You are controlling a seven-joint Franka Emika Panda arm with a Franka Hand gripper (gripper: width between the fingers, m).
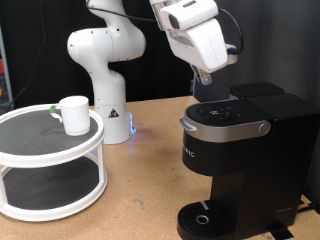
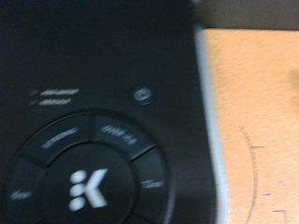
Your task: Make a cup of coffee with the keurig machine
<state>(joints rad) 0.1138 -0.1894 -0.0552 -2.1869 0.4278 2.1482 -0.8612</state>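
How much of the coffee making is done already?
Not much shows as done. The cup sits on the white two-tier stand, away from the keurig machine, whose drip tray has nothing on it. The tool hovers just above the machine's button panel, holding nothing visible.

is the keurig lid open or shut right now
Shut: the keurig machine has its top lying flat, silver handle band down at the front. The gripper hovers just above it.
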